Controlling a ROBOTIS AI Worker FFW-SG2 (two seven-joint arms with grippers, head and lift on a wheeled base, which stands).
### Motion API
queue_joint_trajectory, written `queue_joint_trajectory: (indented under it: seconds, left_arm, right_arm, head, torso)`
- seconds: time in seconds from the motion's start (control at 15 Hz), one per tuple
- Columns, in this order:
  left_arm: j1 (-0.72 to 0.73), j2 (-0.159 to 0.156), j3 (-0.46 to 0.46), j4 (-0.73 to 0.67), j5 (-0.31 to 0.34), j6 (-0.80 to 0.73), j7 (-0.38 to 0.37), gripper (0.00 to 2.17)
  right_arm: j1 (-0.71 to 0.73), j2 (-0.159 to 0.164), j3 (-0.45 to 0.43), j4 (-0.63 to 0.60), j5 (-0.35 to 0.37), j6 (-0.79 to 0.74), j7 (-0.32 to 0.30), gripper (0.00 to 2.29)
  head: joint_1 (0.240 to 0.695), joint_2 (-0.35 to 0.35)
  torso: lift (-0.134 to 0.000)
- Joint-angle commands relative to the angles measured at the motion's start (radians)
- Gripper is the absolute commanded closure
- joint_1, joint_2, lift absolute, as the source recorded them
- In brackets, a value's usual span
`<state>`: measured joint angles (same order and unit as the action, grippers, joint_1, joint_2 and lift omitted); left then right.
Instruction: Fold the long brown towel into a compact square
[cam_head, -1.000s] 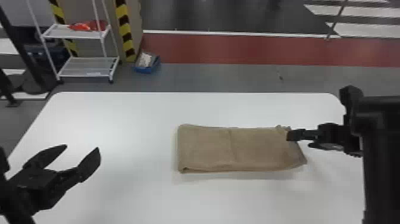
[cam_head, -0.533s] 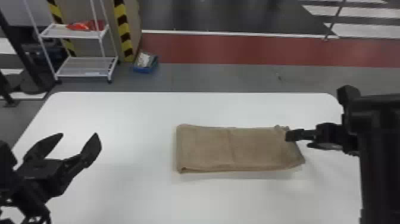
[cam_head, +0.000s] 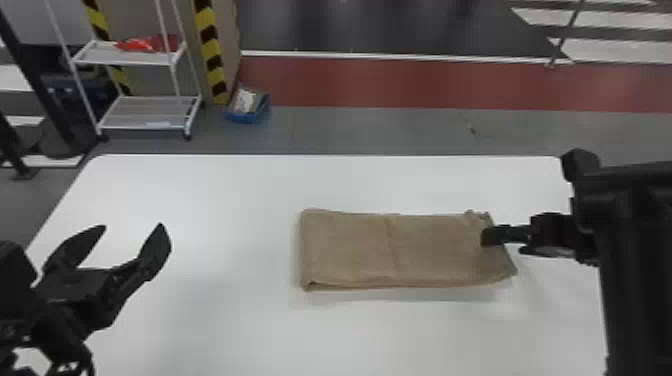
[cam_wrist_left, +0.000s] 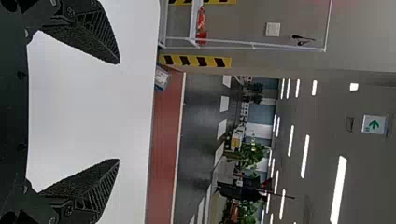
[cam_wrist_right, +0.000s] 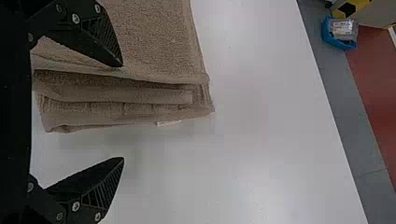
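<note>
The left gripper (cam_head: 133, 228) and the right gripper (cam_head: 487, 236) are black, their fingers (cam_wrist_right: 105, 39) patterned with fine ribs. Plain brown towel (cam_head: 400, 250) shows between the right one's fingers, with white table (cam_head: 225, 325) alongside; between the left one's it is all white. Beyond the fingers come grey floor (cam_head: 350, 130), a red band (cam_head: 400, 82), a blue bin (cam_head: 245, 118) and yellow-and-black diagonal stripes (cam_head: 211, 50).
</note>
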<state>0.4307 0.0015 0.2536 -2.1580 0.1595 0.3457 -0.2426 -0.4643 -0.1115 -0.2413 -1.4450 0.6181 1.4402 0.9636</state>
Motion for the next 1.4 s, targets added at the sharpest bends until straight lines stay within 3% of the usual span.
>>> queue_joint_trajectory:
  seconds: [0.0,0.2,0.6,0.8,1.07,1.2,1.33]
  left_arm:
    - [0.008,-0.004,0.007,0.0,0.0,-0.003,-0.004,0.15]
    - [0.014,-0.004,0.018,0.0,0.0,-0.006,-0.012,0.15]
    - [0.023,-0.004,0.019,0.001,-0.002,-0.006,-0.02,0.15]
    - [0.03,-0.004,0.023,0.0,-0.003,-0.006,-0.021,0.15]
    - [0.03,-0.004,0.026,0.0,-0.006,-0.003,-0.021,0.15]
    - [0.03,-0.004,0.026,0.0,-0.006,-0.003,-0.027,0.15]
    - [0.031,-0.004,0.026,0.0,-0.006,-0.003,-0.029,0.15]
  right_arm:
    - [0.003,0.006,0.011,0.02,0.003,-0.023,-0.011,0.22]
    - [0.001,0.018,-0.001,0.023,-0.005,-0.03,-0.014,0.55]
    - [0.006,0.019,-0.027,0.022,-0.028,-0.03,-0.009,1.76]
    - [0.004,0.033,-0.102,-0.038,-0.1,0.023,-0.005,1.84]
    - [0.061,0.016,-0.197,-0.267,-0.219,0.132,0.055,1.84]
    - [0.113,-0.005,-0.251,-0.382,-0.276,0.132,0.098,1.84]
    - [0.174,-0.068,-0.323,-0.469,-0.383,0.132,0.098,1.84]
  head:
    - [0.695,-0.048]
    - [0.695,-0.036]
    - [0.695,-0.025]
    - [0.695,-0.027]
    - [0.695,-0.017]
    - [0.695,-0.026]
    - [0.695,-0.043]
  torso:
    - [-0.125]
    - [-0.125]
    - [-0.125]
    - [-0.125]
    - [-0.125]
    - [-0.125]
    - [-0.125]
